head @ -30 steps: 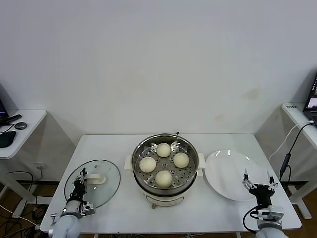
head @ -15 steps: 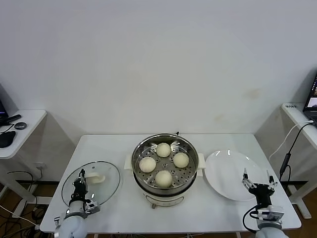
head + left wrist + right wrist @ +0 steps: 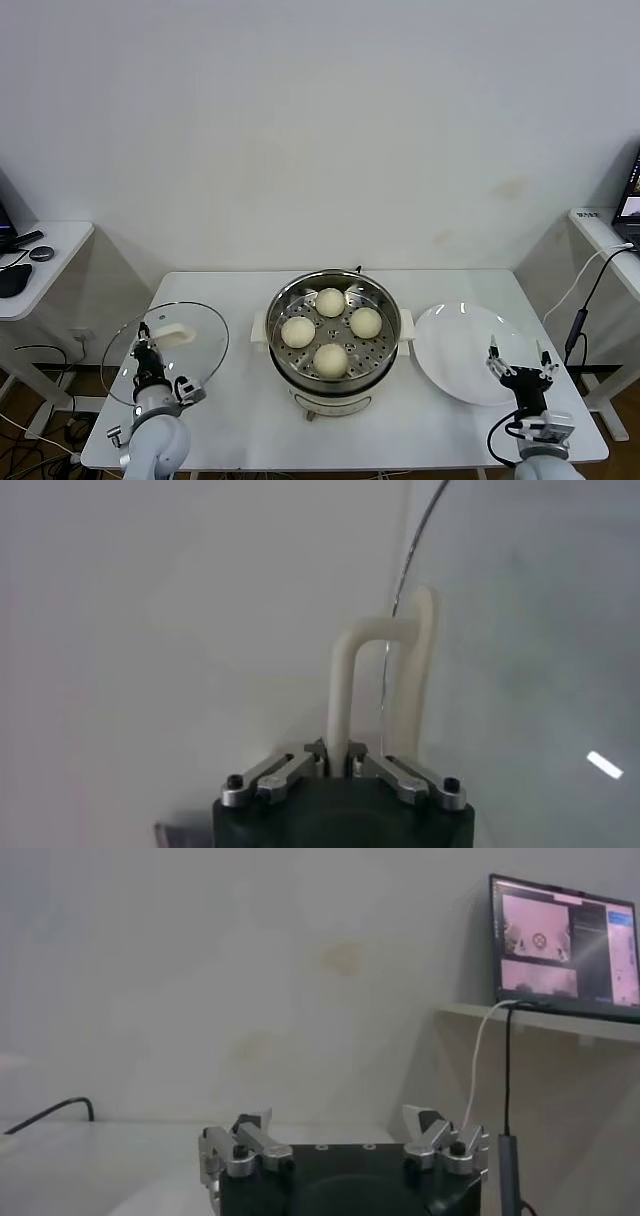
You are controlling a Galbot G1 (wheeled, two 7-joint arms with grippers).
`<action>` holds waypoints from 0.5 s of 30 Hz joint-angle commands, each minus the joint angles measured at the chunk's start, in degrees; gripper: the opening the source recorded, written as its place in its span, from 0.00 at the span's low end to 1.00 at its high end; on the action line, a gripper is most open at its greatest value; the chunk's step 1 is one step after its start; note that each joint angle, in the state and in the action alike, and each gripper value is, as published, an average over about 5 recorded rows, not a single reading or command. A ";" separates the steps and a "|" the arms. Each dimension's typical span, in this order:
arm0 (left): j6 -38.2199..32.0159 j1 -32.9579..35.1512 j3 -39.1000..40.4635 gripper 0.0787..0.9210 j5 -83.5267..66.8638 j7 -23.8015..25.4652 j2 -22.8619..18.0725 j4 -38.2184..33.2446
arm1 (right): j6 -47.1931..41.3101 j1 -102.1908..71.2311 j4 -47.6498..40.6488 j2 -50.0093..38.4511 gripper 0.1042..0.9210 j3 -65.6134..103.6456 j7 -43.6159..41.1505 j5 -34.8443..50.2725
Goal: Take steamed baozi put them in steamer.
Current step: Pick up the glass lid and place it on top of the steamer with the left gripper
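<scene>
Left gripper (image 3: 146, 352) sits at the table's (image 3: 240, 430) near left edge, arm rising from below the frame, fingers pointing up and away from the robot. Its jaws are closed tight on the white handle (image 3: 347, 695) of the glass lid (image 3: 165, 352). The lid is lifted off the tabletop and tilted, its far edge raised, hanging partly past the table's left side. In the left wrist view the handle stands straight up out of the pinched fingertips (image 3: 320, 757), with the lid's rim (image 3: 412, 555) curving away beside it.

Right gripper (image 3: 518, 366) is at the near right corner, upright, over the near edge of the white plate (image 3: 460, 345). Its jaws are spread wide and hold nothing; the right wrist view shows both fingers (image 3: 243, 1141) far apart, facing the wall.

Steamer (image 3: 333, 340) stands mid-table, uncovered, between lid and plate. Four baozi (image 3: 330, 359) lie on its perforated tray in a diamond, apart from one another.
</scene>
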 commanded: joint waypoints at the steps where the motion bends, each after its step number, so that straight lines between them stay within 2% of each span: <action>1: 8.47 0.04 -2.86 0.12 8.50 10.88 -4.05 -14.22 | -0.92 0.05 0.24 0.44 0.88 0.03 -0.11 1.26; 6: 8.44 0.63 -1.83 0.12 9.25 12.83 -3.93 -19.16 | -1.64 0.74 -0.65 0.70 0.88 -0.08 -0.17 2.67; 10: 8.39 0.21 1.76 0.12 11.25 16.74 -5.33 -23.28 | -2.07 1.27 -1.47 1.59 0.88 -0.31 -0.30 2.93; 15: 8.83 -2.44 11.01 0.12 13.62 19.40 -6.96 -21.54 | -1.79 1.43 -2.58 2.13 0.88 -0.75 -0.30 1.81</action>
